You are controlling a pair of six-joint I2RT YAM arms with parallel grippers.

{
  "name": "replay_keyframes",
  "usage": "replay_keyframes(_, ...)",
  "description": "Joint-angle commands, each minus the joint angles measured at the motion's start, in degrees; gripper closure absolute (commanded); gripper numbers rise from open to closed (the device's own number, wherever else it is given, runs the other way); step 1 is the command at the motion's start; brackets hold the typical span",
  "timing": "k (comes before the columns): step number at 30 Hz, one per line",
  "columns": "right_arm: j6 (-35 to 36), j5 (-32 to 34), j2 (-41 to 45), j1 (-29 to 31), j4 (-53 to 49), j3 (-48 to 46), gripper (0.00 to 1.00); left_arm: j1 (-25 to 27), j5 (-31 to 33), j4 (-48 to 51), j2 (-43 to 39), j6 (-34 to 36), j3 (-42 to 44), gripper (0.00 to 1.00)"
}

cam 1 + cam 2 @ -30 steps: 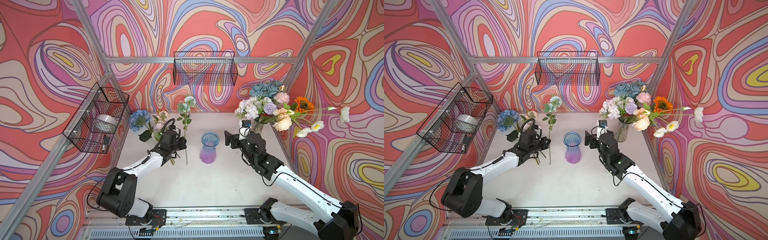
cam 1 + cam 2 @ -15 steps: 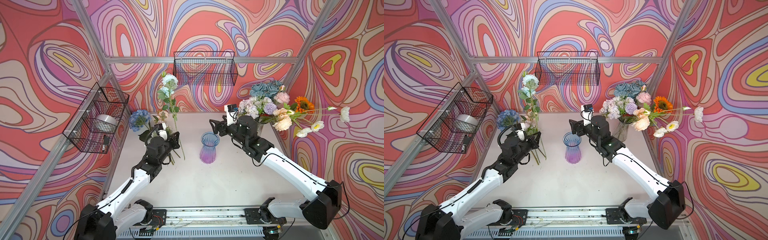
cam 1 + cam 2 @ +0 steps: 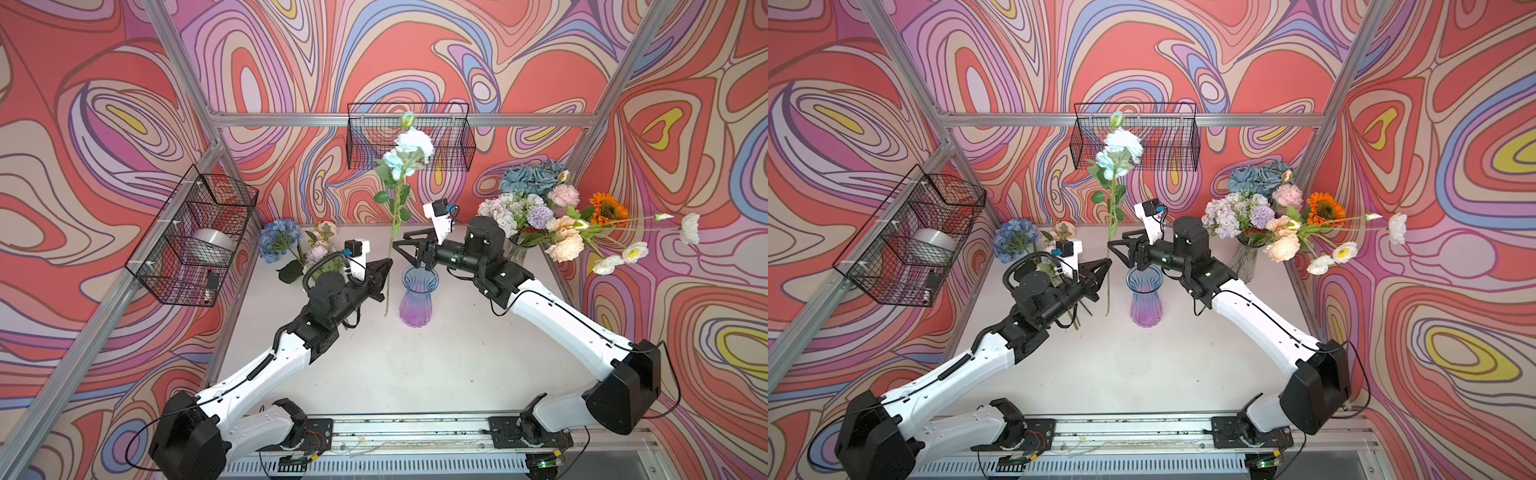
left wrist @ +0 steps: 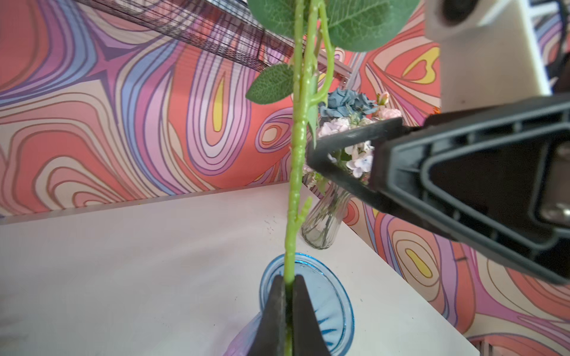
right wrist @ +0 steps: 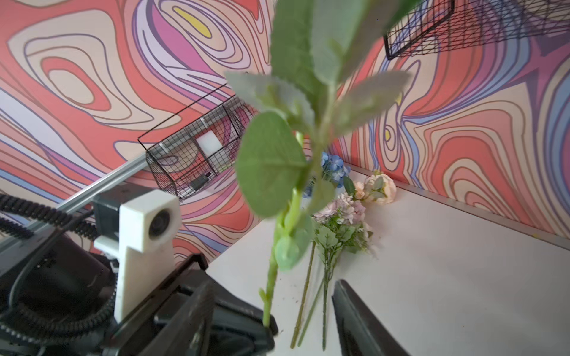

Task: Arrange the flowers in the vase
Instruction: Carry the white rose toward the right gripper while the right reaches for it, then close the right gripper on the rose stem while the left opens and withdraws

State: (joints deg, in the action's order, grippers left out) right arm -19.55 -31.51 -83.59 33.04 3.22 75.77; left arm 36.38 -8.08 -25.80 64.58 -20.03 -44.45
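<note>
Holding: the left end effector (image 3: pixel 387 266) is clamped tight on the rose (image 3: pixel 398 208), low on its stem, with the bloom up and the stem near upright.
Right end effector (image 3: pixel 400 248): the jaws are half wide and straddle the same stem just above the left one's grip. The right wrist view shows a gap on either side, so it is not pinching yet.
Rose foot: it hangs below the left end effector, beside the vase (image 3: pixel 417 297) and outside its mouth.
Vase: it stands on the surface (image 3: pixel 415 365) right under the right end effector and looks empty.
Loose flowers (image 3: pixel 291 245): a few sprays lie on the surface beyond the left end effector.
Bouquet (image 3: pixel 536 203): it is packed into a clear vase (image 3: pixel 515 253) behind the right end effector.
Done: probably nothing in the blue vase so far.
Left: passing the rose over, dropping its stem in, then the loose sprays.
</note>
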Motion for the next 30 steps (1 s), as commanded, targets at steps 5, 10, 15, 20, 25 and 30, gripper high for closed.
replay_keyframes(5, -4.0, -5.3, -1.9, -0.2, 5.0, -0.1, 0.62, 1.2, -2.4, -4.3, 0.8, 4.1, -2.1, 1.00)
replay_keyframes(10, -3.7, -5.5, -2.7, -0.2, 4.1, 0.2, 1.00, 1.3, -2.1, -3.8, 0.7, 4.0, -1.9, 1.00)
replay_keyframes(15, -3.2, -5.4, -2.9, -0.3, 2.9, 0.6, 1.00, 1.3, -0.7, -3.5, -0.2, 3.0, -1.6, 0.38)
replay_keyframes(20, 1.2, 0.2, -0.5, -0.2, -2.1, 2.8, 1.00, 1.2, 12.0, -0.4, -3.5, 1.8, 0.5, 0.00)
replay_keyframes(25, 7.2, 10.6, 4.6, -0.2, -5.6, 3.9, 1.00, -3.9, 21.9, 10.9, -5.2, -6.3, 1.3, 0.00)
replay_keyframes(30, 12.5, 21.2, 8.8, -0.3, -6.1, 2.3, 1.00, -9.4, 20.2, 9.7, -6.0, -13.6, 7.3, 0.00)
